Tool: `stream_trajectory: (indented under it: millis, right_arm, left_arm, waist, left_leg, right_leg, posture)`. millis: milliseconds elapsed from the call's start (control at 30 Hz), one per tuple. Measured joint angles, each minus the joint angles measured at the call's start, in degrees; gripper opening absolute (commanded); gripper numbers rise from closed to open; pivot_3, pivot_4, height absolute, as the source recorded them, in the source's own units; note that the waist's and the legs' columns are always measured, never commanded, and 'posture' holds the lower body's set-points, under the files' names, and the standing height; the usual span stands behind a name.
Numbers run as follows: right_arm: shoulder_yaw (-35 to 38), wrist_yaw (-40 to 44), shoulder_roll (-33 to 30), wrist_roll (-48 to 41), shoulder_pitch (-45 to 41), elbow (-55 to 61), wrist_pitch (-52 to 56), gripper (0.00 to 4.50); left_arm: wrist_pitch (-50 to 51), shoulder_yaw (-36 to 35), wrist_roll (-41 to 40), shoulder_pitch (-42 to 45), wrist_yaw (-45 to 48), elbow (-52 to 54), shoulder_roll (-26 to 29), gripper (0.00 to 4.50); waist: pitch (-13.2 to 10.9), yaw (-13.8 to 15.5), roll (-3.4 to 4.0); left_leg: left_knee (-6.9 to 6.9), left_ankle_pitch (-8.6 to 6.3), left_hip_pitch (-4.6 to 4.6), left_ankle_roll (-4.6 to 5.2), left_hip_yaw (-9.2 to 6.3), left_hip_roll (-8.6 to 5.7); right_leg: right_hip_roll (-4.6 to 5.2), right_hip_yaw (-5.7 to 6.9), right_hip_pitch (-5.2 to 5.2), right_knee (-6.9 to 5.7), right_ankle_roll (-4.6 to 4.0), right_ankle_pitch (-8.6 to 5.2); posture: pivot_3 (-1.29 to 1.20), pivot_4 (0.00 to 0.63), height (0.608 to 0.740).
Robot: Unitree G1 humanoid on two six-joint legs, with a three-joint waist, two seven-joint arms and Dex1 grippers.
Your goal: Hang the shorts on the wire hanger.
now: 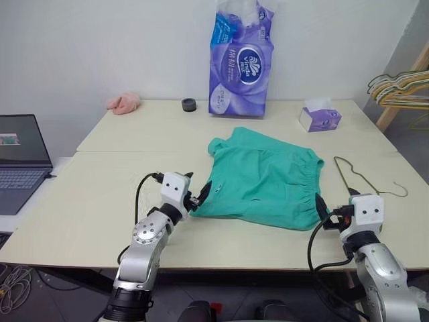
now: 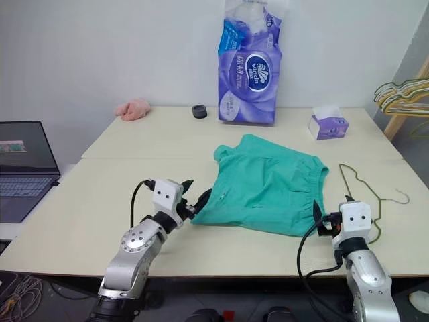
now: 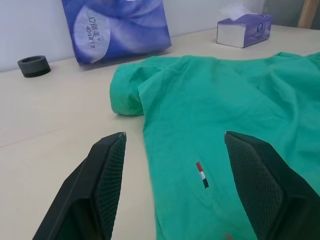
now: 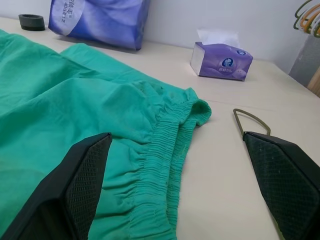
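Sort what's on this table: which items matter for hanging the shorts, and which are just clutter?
Job items:
- shorts, flat on the table
- wire hanger, lying beside the waistband
- left gripper and right gripper, both open at the shorts' edges

Lying about:
- tissue pack
- tissue box
- black ring
- pink cloth
- laptop
- bunch of hangers

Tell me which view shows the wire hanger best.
The right eye view: the whole wire hanger lies on the table beside the shorts. The left eye view shows it too; the right wrist view catches one end.
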State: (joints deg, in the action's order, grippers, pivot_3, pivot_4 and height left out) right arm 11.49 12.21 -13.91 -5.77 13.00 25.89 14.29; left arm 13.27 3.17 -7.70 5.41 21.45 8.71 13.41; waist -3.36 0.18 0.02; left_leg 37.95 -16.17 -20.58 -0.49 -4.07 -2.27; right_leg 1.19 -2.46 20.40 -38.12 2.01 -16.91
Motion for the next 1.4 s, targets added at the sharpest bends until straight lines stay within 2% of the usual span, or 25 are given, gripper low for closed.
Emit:
stream_trajectory:
  millis: [600, 800, 900, 967, 1100, 1167, 1267, 1400]
  right_arm:
    - [0.0, 0.8, -0.7, 0.0, 0.0, -3.6, -4.0, 4.48]
    - [0.0, 1.3, -0.8, 0.0, 0.3, -3.6, -4.7, 4.48]
    - [0.0, 1.3, -0.8, 0.0, 1.0, -3.6, -4.9, 4.50]
    - [-0.2, 1.3, -0.7, 0.0, 1.4, -3.6, -4.9, 4.50]
    - [-0.9, 2.9, -1.2, -0.6, 1.8, -3.4, -4.9, 4.50]
    - [-2.7, 6.4, -3.3, -1.9, 2.3, -2.3, -4.9, 4.50]
    - [-6.3, 14.0, -9.4, -3.5, 3.0, 1.1, -4.8, 4.50]
    - [-9.9, 22.6, -17.0, -5.1, 3.5, 4.4, -3.7, 4.50]
  left_arm:
    - [1.5, 0.1, -0.3, 0.0, 0.7, 0.0, -0.1, 3.32]
    - [1.6, 0.1, -2.5, 0.0, 3.8, 0.0, 0.2, 3.32]
    - [1.7, 0.0, -4.2, 0.0, 5.6, 0.0, 0.5, 3.88]
    - [2.0, 0.0, -5.9, 0.0, 7.3, 0.2, 1.0, 4.46]
    - [2.6, 0.1, -7.2, 0.0, 11.0, 0.8, 3.7, 4.49]
    - [3.0, 0.9, -7.7, 0.4, 14.5, 0.8, 6.9, 4.49]
    - [2.4, 2.2, -7.3, 3.0, 21.1, -0.7, 13.1, 4.49]
    - [-0.6, 4.2, -5.6, 7.9, 28.6, -6.8, 17.9, 4.49]
  waist:
    - [0.0, 0.0, 0.00]
    - [0.0, -0.1, 0.00]
    - [0.0, -0.2, 0.00]
    - [0.0, -0.2, 0.00]
    - [0.0, -0.4, 0.04]
    - [-0.1, -0.4, 0.06]
    - [-0.2, -0.5, 0.03]
    - [-0.2, -0.3, -0.03]
  left_leg:
    - [-0.03, 0.00, -0.06, 0.00, 0.00, 0.00]
    - [-0.03, 0.00, -0.08, 0.00, 0.00, 0.01]
    - [-0.04, 0.00, -0.10, 0.00, 0.00, 0.01]
    - [-0.03, 0.00, -0.11, 0.00, 0.00, 0.01]
    - [-0.04, 0.00, -0.10, 0.00, 0.01, 0.02]
    - [-0.05, 0.00, -0.10, 0.00, 0.01, 0.03]
    - [-0.04, 0.00, -0.10, 0.00, 0.00, 0.03]
    - [-0.03, 0.00, -0.12, 0.01, 0.01, -0.01]
  right_leg:
    - [0.00, 0.00, 0.05, 0.04, 0.04, -0.03]
    - [0.01, 0.00, 0.06, 0.05, 0.07, -0.04]
    - [0.01, 0.00, 0.08, 0.06, 0.06, -0.04]
    - [0.01, 0.00, 0.09, 0.06, 0.06, -0.04]
    - [0.00, -0.01, 0.10, 0.05, 0.06, -0.05]
    - [-0.01, 0.00, 0.11, 0.05, 0.04, -0.06]
    - [-0.02, 0.04, 0.11, 0.07, 0.04, -0.07]
    - [0.00, 0.05, 0.10, 0.15, 0.05, -0.08]
  posture:
    - [0.01, 0.032, 0.740]
    - [0.00, 0.034, 0.740]
    - [-0.01, 0.033, 0.740]
    - [-0.01, 0.033, 0.740]
    - [-0.02, 0.034, 0.740]
    - [-0.02, 0.033, 0.740]
    - [-0.03, 0.033, 0.740]
    - [-0.04, 0.033, 0.740]
